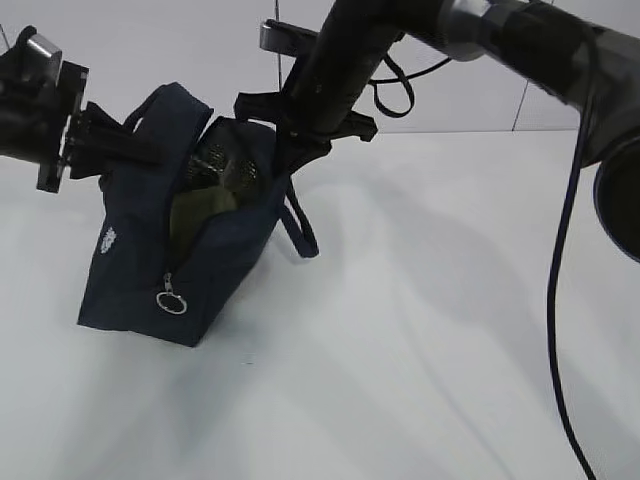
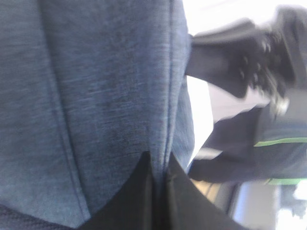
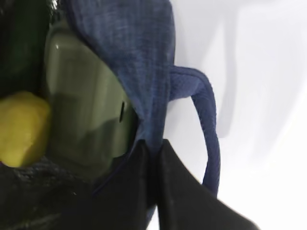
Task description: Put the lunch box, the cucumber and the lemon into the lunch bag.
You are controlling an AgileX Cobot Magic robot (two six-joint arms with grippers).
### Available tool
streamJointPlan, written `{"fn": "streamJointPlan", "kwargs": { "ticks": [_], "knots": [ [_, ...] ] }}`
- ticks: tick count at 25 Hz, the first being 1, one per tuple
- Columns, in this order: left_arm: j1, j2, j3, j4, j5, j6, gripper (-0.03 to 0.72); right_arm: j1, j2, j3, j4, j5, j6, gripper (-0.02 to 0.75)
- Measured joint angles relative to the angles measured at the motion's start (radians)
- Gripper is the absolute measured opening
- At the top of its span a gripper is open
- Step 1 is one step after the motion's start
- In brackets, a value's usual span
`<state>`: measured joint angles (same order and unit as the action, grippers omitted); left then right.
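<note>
Both claws are closed on fabric of the boxy dark navy lunch bag (image 1: 135, 270), one at each side of its open top. At the upper left of the exterior view, the left gripper (image 1: 150, 150) pinches the bag's left wall near the rim; in the left wrist view its two black fingers (image 2: 139, 201) meet at the bottom centre of the frame with blue cloth squeezed between them. Near the top centre of the exterior view, the right gripper (image 1: 290, 150) reaches down from a black arm to the bag's right rim. In the right wrist view its fingers (image 3: 182, 191) sit pressed together at the bottom of the frame, clamped on the blue edge just beside a padded loop handle (image 3: 208, 129) that hangs down against the white table (image 1: 420, 330).

The bag stands at the left of the exterior view, slightly tilted, its mouth spread apart. A silver ring zipper pull (image 1: 171, 301) hangs on its front end, low down. Inside, the pale sage-green lid of the lunch box (image 3: 81, 115) fills the centre-left of the right wrist view. The small bright yellow lemon (image 3: 19, 129) rests against it at the left edge. A dark green shape in the upper left corner is probably the cucumber (image 3: 21, 43), though the view is too dim to be sure.
</note>
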<state>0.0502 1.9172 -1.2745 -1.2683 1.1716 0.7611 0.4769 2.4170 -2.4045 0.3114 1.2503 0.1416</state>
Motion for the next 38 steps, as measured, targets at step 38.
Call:
{"fn": "streamJointPlan", "kwargs": {
  "ticks": [38],
  "knots": [
    [-0.303, 0.154, 0.000, -0.384, -0.125, -0.009, 0.214, 0.002, -0.255, 0.278, -0.456, 0.002, 0.054, 0.262]
  ]
}}
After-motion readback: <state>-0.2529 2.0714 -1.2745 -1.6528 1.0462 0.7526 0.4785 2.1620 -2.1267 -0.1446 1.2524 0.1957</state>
